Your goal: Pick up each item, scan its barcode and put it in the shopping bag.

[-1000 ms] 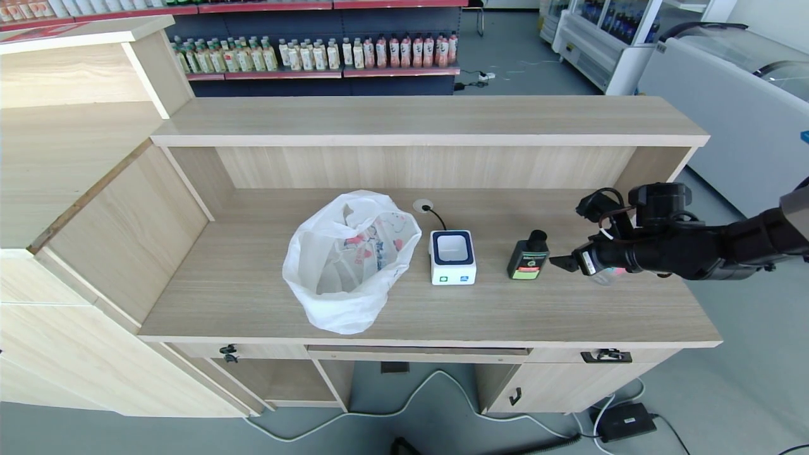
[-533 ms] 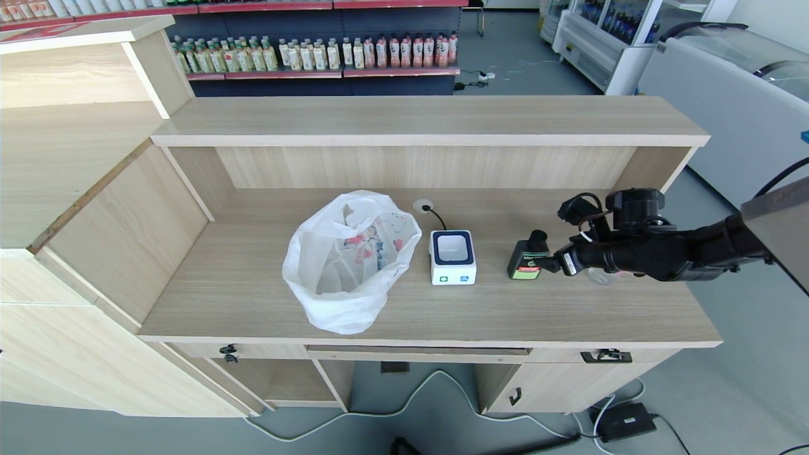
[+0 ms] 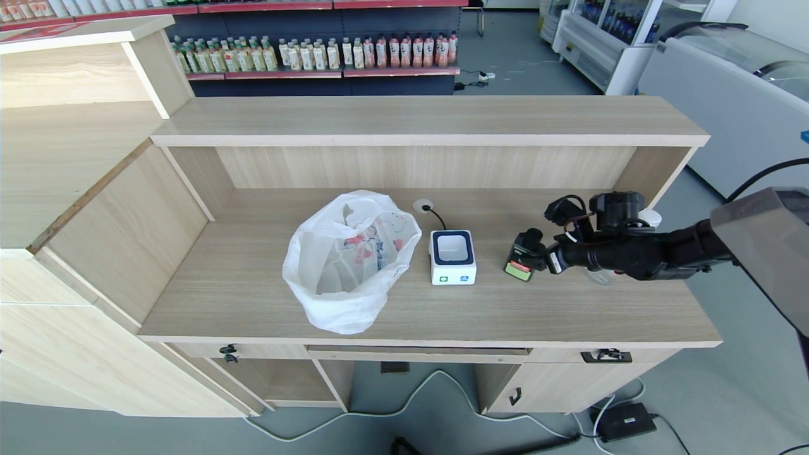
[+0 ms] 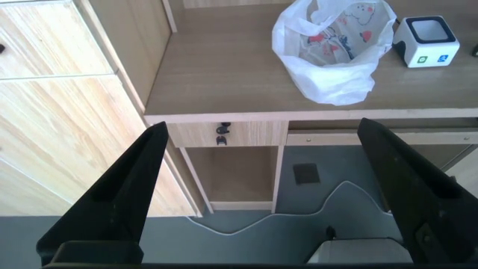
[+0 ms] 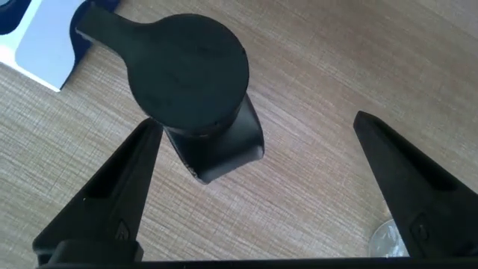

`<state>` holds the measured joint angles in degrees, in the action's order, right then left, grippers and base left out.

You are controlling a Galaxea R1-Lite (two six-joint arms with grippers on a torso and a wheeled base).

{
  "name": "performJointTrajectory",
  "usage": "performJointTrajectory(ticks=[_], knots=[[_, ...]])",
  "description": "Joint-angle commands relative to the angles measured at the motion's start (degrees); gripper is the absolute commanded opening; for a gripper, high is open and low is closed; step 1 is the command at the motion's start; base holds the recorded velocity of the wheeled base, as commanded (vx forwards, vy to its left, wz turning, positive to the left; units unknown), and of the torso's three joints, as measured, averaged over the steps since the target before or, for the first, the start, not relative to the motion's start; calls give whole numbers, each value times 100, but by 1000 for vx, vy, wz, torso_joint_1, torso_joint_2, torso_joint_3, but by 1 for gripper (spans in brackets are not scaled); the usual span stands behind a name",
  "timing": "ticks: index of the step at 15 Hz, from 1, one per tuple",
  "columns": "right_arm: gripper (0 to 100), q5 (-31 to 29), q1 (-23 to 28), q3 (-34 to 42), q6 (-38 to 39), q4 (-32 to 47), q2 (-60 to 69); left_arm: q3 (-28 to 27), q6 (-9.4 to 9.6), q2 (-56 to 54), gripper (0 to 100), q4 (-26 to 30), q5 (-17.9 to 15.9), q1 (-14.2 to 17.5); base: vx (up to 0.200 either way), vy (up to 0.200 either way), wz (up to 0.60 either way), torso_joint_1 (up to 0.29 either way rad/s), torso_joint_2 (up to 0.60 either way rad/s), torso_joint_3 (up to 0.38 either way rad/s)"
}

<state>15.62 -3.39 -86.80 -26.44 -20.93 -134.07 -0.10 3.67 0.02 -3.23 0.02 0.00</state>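
Note:
A small dark bottle [image 3: 517, 266] with a black cap and a green and red label stands on the wooden counter [image 3: 442, 309], right of the scanner. It leans slightly. My right gripper [image 3: 536, 254] is at the bottle, coming from the right. In the right wrist view its fingers [image 5: 112, 202] are open on either side of the bottle [image 5: 196, 82] without touching it. The white shopping bag [image 3: 351, 259] sits open left of the white and blue scanner [image 3: 452, 256]. My left gripper [image 4: 263, 125] hangs open and holds nothing, raised in front of the counter's left end, with the bag [image 4: 332, 45] beyond it.
A clear plastic object [image 3: 600, 277] lies on the counter under my right arm, also seen as a clear rim [image 5: 388, 239]. The raised back ledge [image 3: 430, 120] and side walls enclose the counter. The scanner's cable [image 3: 436, 218] runs to a grommet behind it.
My right arm has moved left across the counter, and its open fingers now flank the bottle. The bottle has tipped slightly. Bag and scanner have not moved.

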Motion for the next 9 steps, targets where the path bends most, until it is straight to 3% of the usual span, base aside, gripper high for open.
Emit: performJointTrajectory(ticks=[1,5,6,9], knots=[[100,143,-13,-92,-1,1,-137,1,2,-2,100,-2,6,0,0,0,0,0,0,0],[100,223,-65,-391,-10,10,-383,1,2,-2,100,-2,-2,0,0,0,0,0,0,0],[0,223,-65,-443,-10,10,-436,1,2,-2,100,-2,-2,0,0,0,0,0,0,0],[0,231,-171,-479,16,1,-515,1,2,-2,100,-2,-2,0,0,0,0,0,0,0]])
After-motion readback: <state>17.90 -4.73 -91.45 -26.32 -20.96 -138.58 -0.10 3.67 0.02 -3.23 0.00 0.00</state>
